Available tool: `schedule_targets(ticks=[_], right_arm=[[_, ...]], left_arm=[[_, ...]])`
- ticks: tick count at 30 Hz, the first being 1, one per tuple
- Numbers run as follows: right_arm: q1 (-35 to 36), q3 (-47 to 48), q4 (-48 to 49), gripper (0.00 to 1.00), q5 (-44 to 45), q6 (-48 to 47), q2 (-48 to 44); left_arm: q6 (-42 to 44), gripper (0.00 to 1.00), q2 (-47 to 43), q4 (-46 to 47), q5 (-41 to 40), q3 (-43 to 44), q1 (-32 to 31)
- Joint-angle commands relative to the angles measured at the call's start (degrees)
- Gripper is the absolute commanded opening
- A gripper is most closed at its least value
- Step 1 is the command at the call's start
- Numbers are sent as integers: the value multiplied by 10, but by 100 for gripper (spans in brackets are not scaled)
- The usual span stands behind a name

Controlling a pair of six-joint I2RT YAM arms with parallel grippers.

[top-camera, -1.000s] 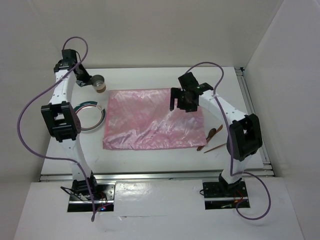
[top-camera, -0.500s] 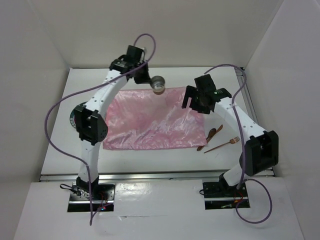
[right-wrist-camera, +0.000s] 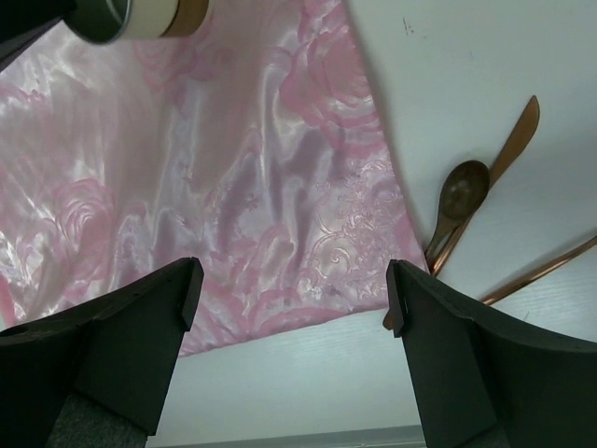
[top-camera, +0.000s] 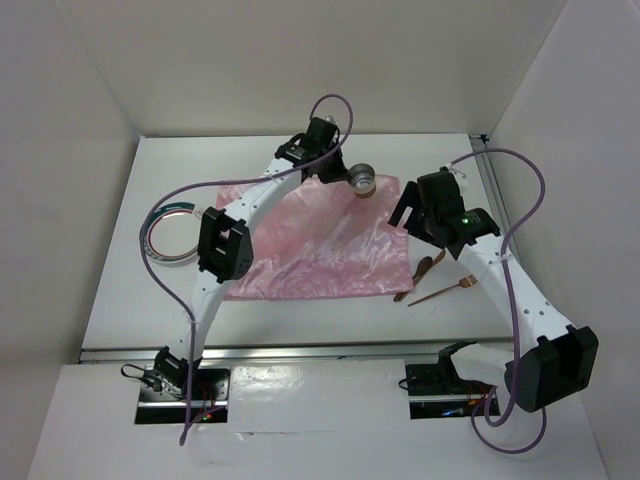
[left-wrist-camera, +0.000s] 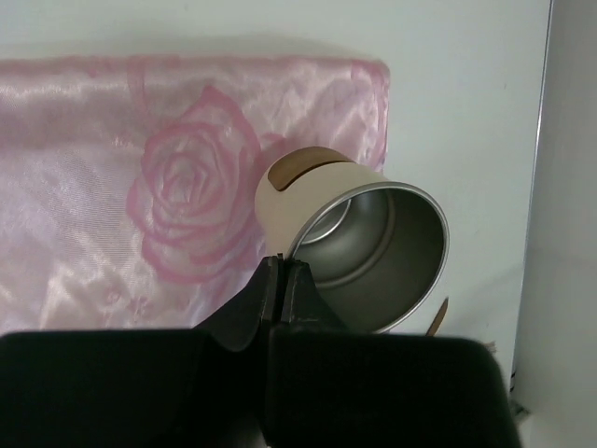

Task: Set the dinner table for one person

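White dinner table (top-camera: 300,322) bears pink cloth (top-camera: 320,250); left claw (left-wrist-camera: 283,275) grips cup (left-wrist-camera: 359,252), right claw (right-wrist-camera: 294,289) gapes

The white, rail-edged dinner table (top-camera: 300,322) lies flat.

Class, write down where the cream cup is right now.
In the top view, the cup is gripped by the left gripper. It is held tilted in the air over the far right corner of the pink cloth.

Left arm (top-camera: 225,245) stretches far and rightward, left gripper (left-wrist-camera: 284,269) pinched tight on a cup (left-wrist-camera: 354,243) rim. Right arm (top-camera: 510,285) bends leftward, right gripper (right-wrist-camera: 294,271) hanging, jaws wide apart.
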Motion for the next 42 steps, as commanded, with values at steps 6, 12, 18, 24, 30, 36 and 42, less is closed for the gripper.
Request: schedule_targets(ticks=[6, 12, 18, 24, 30, 36, 42], right_arm=[[-4, -5, -32, 93, 20, 8, -18], [-9, 0, -26, 93, 31, -10, -10], [-9, 5, -19, 93, 18, -10, 8], [-9, 5, -19, 93, 18, -15, 8], [-9, 5, -19, 93, 18, -15, 8], [-9, 5, -25, 93, 23, -15, -4], [-9, 5, -25, 94, 34, -20, -15]], left_arm=[[-66, 0, 55, 121, -56, 71, -8], [-66, 0, 73, 123, -50, 66, -8], [-60, 0, 73, 118, -43, 61, -8], [-54, 22, 94, 113, -13, 67, -8], [-54, 48, 100, 113, 7, 62, -8], [-48, 63, 56, 123, 13, 62, -8], [5, 77, -66, 113, -16, 23, -3]])
